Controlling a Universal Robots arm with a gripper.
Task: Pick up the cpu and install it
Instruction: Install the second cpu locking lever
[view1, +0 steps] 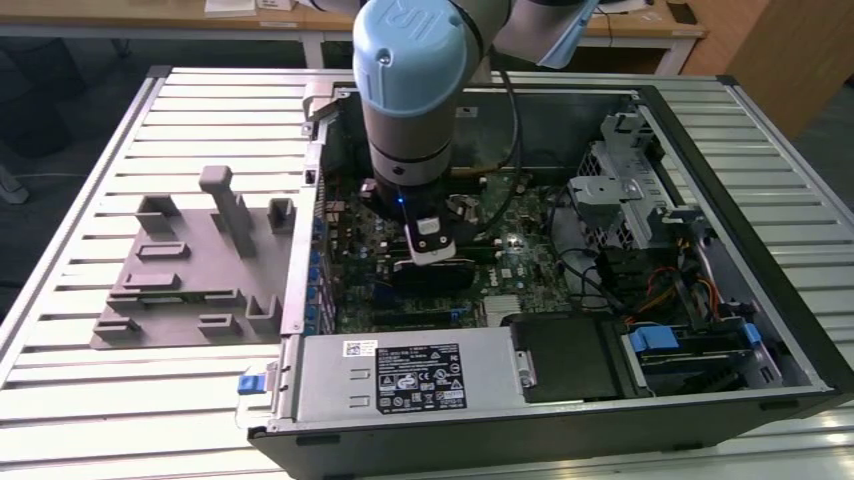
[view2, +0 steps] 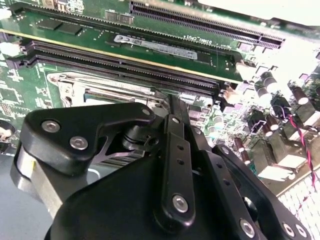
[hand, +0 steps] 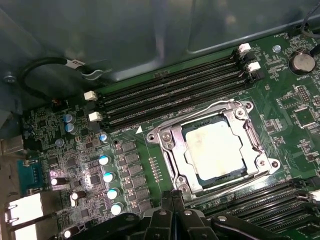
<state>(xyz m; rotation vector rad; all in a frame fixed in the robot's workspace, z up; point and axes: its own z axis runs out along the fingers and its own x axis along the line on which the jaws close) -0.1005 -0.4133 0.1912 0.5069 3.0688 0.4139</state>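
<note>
The black gripper (hand: 175, 220) fills the foreground of both wrist views; its fingers are together. Just beyond it the cpu (hand: 216, 150) lies flat inside the metal-framed socket (hand: 167, 137) on the green motherboard (hand: 125, 155). The chip looks light, rigid, smooth-topped and fragile, best held by opposite edges.

1. Your exterior view looks down from high in front at the open computer case (view1: 561, 250) on the slatted surface (view1: 80, 380).
2. Your first wrist view sits close above the motherboard (hand: 150, 155).
3. Your second wrist view skims low over that same board past the pincer (view2: 170, 107).
</note>
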